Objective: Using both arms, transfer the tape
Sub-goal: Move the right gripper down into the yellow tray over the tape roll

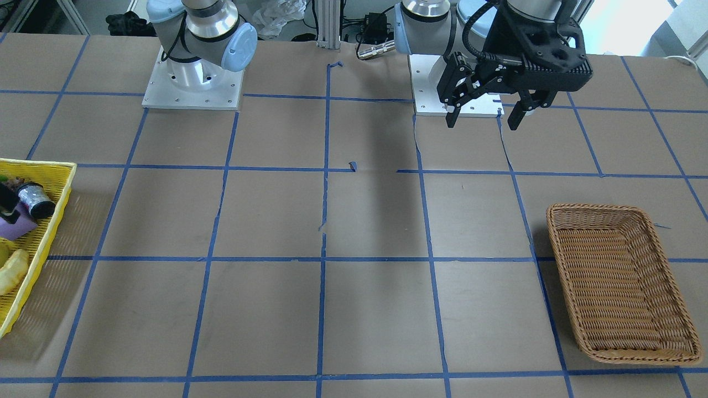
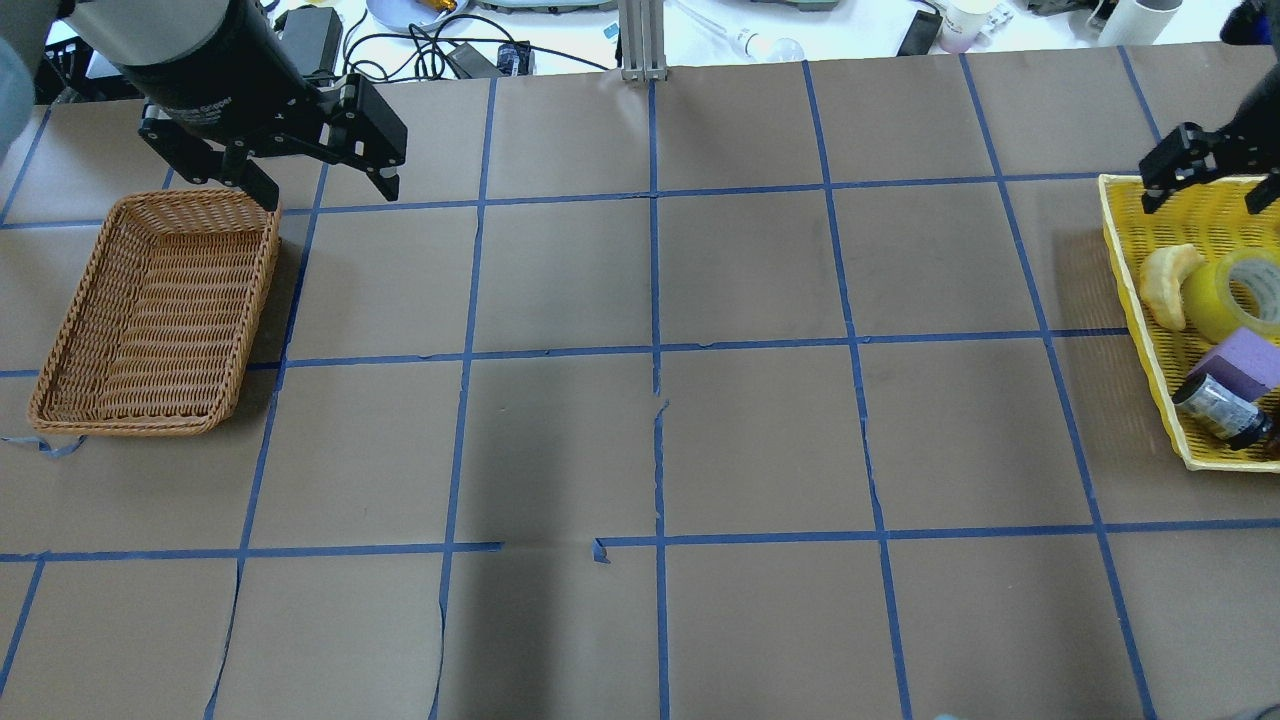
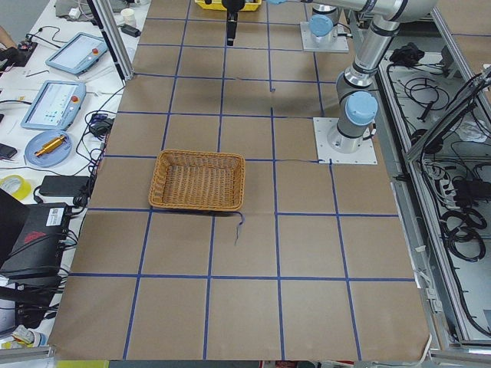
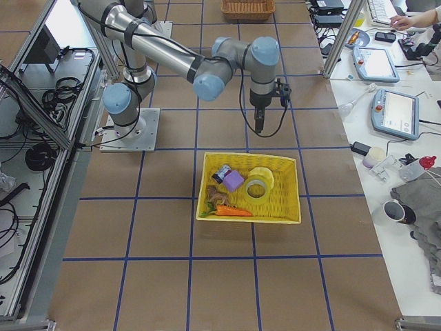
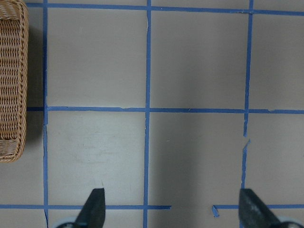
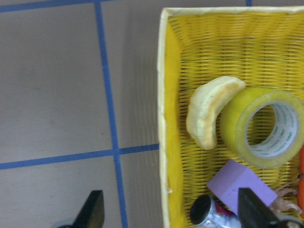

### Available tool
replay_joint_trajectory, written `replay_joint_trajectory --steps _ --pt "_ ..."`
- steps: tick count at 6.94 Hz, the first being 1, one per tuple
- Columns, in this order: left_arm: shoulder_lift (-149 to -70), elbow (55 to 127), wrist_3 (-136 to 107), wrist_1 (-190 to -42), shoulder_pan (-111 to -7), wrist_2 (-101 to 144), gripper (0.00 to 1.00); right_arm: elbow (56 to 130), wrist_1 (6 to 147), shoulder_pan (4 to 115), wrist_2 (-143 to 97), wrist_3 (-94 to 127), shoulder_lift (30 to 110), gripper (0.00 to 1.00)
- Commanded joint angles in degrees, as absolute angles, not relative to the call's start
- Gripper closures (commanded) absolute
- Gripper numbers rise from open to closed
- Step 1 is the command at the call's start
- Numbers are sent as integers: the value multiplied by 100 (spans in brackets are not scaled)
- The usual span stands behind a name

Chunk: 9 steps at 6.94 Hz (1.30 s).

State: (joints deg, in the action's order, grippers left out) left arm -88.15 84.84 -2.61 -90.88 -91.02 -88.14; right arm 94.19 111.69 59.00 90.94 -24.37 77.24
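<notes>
The brown paper-covered table (image 2: 700,450) carries a grid of blue tape lines (image 2: 655,350). 2 arms stand at its near edge. The left arm (image 3: 368,46) holds the left gripper (image 2: 327,192) above the table to the right of the wicker basket's near corner. Its fingers are spread wide and have hold of nothing. The right arm (image 4: 172,62) reaches out over the right end of the table. There the right gripper (image 2: 1205,200) hangs above the left rim of the yellow basket, also spread wide and empty. In its wrist view 1 fingertip shows over the table and 1 over the basket.

The wicker basket (image 2: 130,428) lies at the left end with nothing in it. The yellow basket (image 6: 164,118) lies at the right end. The tape (image 6: 235,118) lies inside it with its hole facing up, far from the wicker basket. A pale curved piece (image 6: 209,114) rests against its left side. A purple block (image 6: 240,183) sits just near of the tape, with a glittery cylinder (image 6: 211,216) beside it.
</notes>
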Motion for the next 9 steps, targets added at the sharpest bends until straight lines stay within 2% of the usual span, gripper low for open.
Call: replay_joint_trajectory --steps 1,4,6,7,9 --pt "-8815 8490 -264 -9079 -9062 -8772 0 9422 11949 5276 9123 -2872 6912 0" --pt "-8833 8490 -255 -9026 -9027 -8824 0 9422 12479 5071 9114 -2883 6155 0" --pt "-8824 8490 -264 -9018 -9035 -8824 0 9431 12489 5071 9079 -2769 6004 3" --pt "-8816 8499 -264 -9018 -9026 -8850 0 9422 12489 5071 9079 -2708 5951 18" --pt "-8789 8490 -264 -9053 -8947 -8859 0 9378 12454 5071 9088 -2733 5976 88"
